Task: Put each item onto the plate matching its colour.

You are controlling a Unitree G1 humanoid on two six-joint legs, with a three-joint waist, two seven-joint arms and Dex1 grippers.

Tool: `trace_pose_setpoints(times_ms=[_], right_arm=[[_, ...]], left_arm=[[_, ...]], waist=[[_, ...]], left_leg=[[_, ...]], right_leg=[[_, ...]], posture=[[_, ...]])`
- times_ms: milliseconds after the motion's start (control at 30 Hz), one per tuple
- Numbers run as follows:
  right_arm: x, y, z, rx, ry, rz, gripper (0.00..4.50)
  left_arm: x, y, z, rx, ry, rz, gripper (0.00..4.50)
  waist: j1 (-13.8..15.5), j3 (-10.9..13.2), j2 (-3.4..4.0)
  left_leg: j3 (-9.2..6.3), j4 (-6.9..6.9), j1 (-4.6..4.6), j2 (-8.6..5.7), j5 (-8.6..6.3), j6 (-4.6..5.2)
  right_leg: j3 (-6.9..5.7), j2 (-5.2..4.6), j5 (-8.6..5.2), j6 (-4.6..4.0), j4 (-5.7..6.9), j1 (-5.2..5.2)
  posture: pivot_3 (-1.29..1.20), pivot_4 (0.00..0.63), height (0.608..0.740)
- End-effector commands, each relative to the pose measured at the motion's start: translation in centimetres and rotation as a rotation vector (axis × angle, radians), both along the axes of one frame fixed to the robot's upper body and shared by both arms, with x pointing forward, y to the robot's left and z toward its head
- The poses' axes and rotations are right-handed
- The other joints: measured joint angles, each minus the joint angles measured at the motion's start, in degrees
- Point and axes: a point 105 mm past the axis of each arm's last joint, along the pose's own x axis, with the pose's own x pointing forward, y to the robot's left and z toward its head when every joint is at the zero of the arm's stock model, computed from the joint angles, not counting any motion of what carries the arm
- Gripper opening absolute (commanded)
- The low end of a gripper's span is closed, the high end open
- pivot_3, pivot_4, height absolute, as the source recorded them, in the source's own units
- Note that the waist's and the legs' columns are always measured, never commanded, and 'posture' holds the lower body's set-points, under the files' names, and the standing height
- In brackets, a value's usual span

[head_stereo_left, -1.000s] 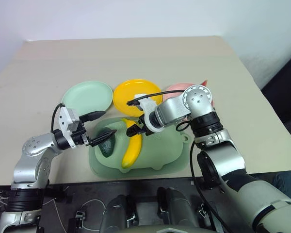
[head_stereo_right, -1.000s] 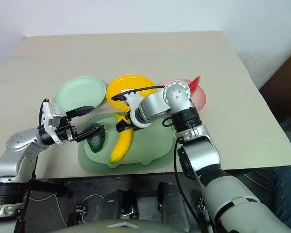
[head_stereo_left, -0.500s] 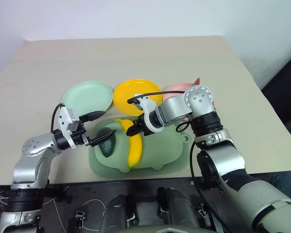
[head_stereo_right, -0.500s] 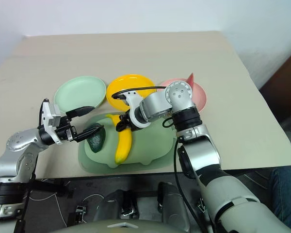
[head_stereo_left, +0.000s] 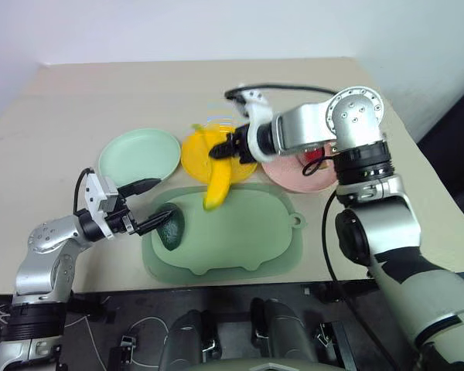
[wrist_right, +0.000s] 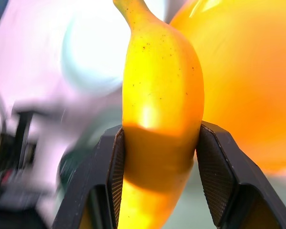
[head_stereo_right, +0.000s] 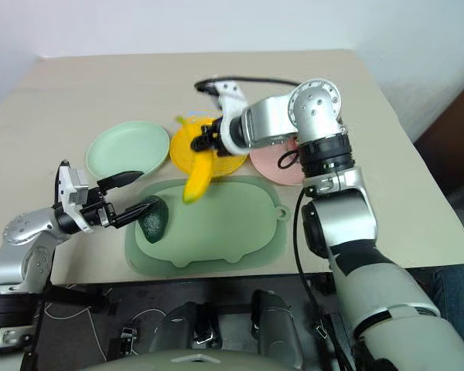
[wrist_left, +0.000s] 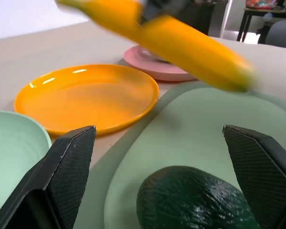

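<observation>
Above the yellow plate [head_stereo_left: 197, 154], the right tool [head_stereo_left: 226, 147] grips a long, smooth yellow banana [head_stereo_left: 218, 179].

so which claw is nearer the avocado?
Left. The open left claw brackets the avocado on the green mat; the right claw holds the banana up by the yellow plate.

The right pincer [head_stereo_left: 226, 148] has lifted the banana [head_stereo_left: 219, 179] off the mat [head_stereo_left: 255, 232].

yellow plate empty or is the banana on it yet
Empty. The yellow plate is bare; the banana hangs in the air, clamped in the right end effector.
</observation>
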Motion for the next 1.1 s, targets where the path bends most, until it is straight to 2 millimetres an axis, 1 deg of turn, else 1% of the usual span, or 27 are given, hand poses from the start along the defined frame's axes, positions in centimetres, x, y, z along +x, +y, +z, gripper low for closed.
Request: trace_pose_setpoints(times_ms=[33, 167, 300, 400, 600, 667, 700, 833, 867, 967, 1100], right_arm=[[2.6, -0.4, 0.3, -0.014, -0.096, -0.037, 1.88], [4.5, -0.4, -0.6, -0.045, -0.133, -0.061, 1.88], [5.6, -0.3, -1.2, -0.059, -0.162, -0.082, 1.88], [6.2, -0.4, -1.6, -0.062, -0.177, -0.117, 1.88], [6.2, 0.1, -2.5, -0.078, -0.168, -0.109, 1.88], [6.1, 0.3, -2.6, -0.08, -0.171, -0.104, 2.62], [6.1, 0.3, -2.6, -0.081, -0.174, -0.103, 2.85], [6.1, 0.7, -2.1, -0.064, -0.185, -0.09, 4.23], [6.1, 0.8, -1.9, -0.059, -0.189, -0.084, 4.48], [6.0, 1.1, -1.2, -0.044, -0.203, -0.063, 4.48], [6.0, 0.6, 1.0, -0.023, -0.252, -0.038, 4.48]], left_arm=[[-0.2, 0.3, 0.8, 0.008, -0.045, 0.005, 4.5], [-0.4, 0.1, 0.7, 0.007, -0.046, 0.007, 4.5], [-0.7, -0.1, 0.7, 0.005, -0.048, 0.011, 4.5], [-0.8, -0.1, 0.8, 0.007, -0.05, 0.018, 4.5], [-1.0, 0.2, 0.7, 0.006, -0.051, 0.035, 4.5], [-1.1, 0.4, 0.5, 0.006, -0.048, 0.038, 4.5], [-1.2, 0.5, 0.4, 0.006, -0.046, 0.041, 4.5], [-1.3, 0.9, 0.0, 0.008, -0.041, 0.047, 4.5], [-1.3, 1.0, 0.0, 0.008, -0.04, 0.047, 4.5], [-1.4, 1.2, -0.3, 0.011, -0.036, 0.047, 4.5], [-1.4, 1.3, -0.4, 0.012, -0.038, 0.043, 4.5]], waist=[[0.0, 0.0, 0.01], [-0.1, 0.0, 0.02], [-0.2, 0.0, 0.03], [-0.1, 0.0, 0.02], [-0.2, 0.0, 0.03], [-0.3, 0.0, 0.03], [-0.3, 0.0, 0.03], [-0.2, 0.0, 0.03], [-0.2, 0.0, 0.03], [-0.2, 0.0, 0.03], [-0.2, 0.0, 0.03]], left_leg=[[0.0, 0.0, 0.0, 0.0, 0.0, 0.0], [0.06, 0.0, -0.04, 0.0, 0.0, 0.0], [0.08, 0.0, -0.03, 0.0, 0.01, -0.01], [0.08, 0.0, -0.03, 0.01, 0.0, -0.01], [0.08, 0.01, -0.04, 0.0, 0.0, -0.02], [0.08, 0.01, -0.04, 0.0, 0.0, -0.02], [0.08, 0.01, -0.04, 0.0, 0.0, -0.02], [0.09, 0.04, -0.04, -0.01, 0.01, -0.04], [0.09, 0.05, -0.04, -0.01, 0.01, -0.04], [0.09, 0.06, -0.04, -0.02, 0.01, -0.04], [0.09, 0.07, -0.05, -0.02, 0.01, -0.04]], right_leg=[[-0.02, 0.01, 0.0, 0.0, 0.01, 0.0], [-0.01, 0.03, 0.0, 0.01, 0.06, -0.09], [0.0, 0.04, -0.01, 0.01, 0.16, -0.14], [0.01, 0.0, -0.01, 0.01, 0.18, -0.14], [0.01, -0.07, -0.02, 0.01, 0.2, -0.15], [0.01, -0.09, -0.02, 0.01, 0.27, -0.19], [0.01, -0.09, -0.02, 0.01, 0.31, -0.21], [0.03, -0.17, -0.04, 0.0, 0.56, -0.32], [0.02, -0.19, -0.04, 0.0, 0.59, -0.33], [0.02, -0.22, -0.04, 0.0, 0.6, -0.33], [0.02, -0.24, -0.05, 0.0, 0.61, -0.33]], posture=[[0.0, 0.15, 0.696], [0.0, 0.15, 0.696], [0.0, 0.15, 0.696], [0.0, 0.15, 0.696], [0.0, 0.15, 0.696], [0.0, 0.15, 0.696], [0.0, 0.15, 0.696], [0.0, 0.15, 0.696], [0.0, 0.15, 0.696], [0.0, 0.15, 0.696], [0.0, 0.15, 0.696]])
